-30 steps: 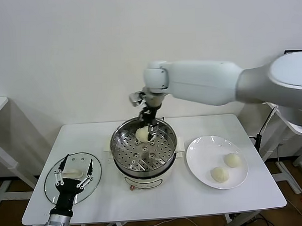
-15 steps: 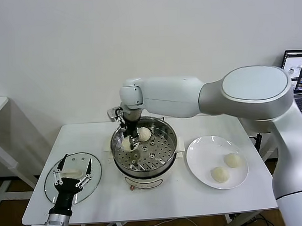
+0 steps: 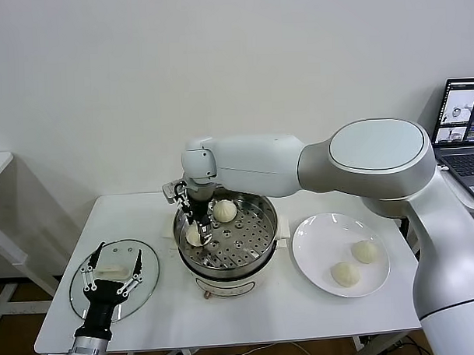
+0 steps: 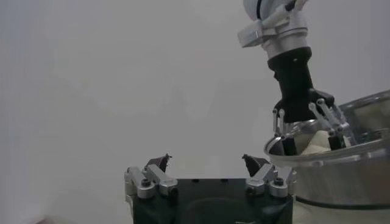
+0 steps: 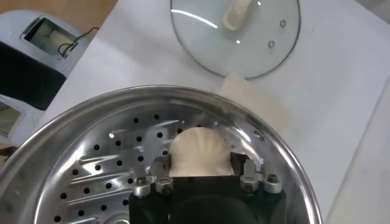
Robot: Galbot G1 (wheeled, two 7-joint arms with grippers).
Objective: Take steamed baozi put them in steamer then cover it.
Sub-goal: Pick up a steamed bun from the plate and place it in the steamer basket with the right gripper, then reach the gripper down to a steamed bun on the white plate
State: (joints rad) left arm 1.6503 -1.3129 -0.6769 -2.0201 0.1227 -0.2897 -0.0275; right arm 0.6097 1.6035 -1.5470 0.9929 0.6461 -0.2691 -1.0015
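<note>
Pleated round baozi [image 3: 194, 236] in the shiny steel steamer [image 3: 226, 235]
Right tool [image 3: 197, 230] stands open around this soft bun on the perforated tray; left tool [image 3: 112, 278] open over the glass cover [image 3: 114, 279].

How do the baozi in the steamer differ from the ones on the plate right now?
Two baozi sit on the perforated tray in the steamer; the other two baozi lie on the white plate. One steamer bun sits between the fingers of the right gripper; the plate pair has no gripper near it. All four are round and cream-white.
</note>
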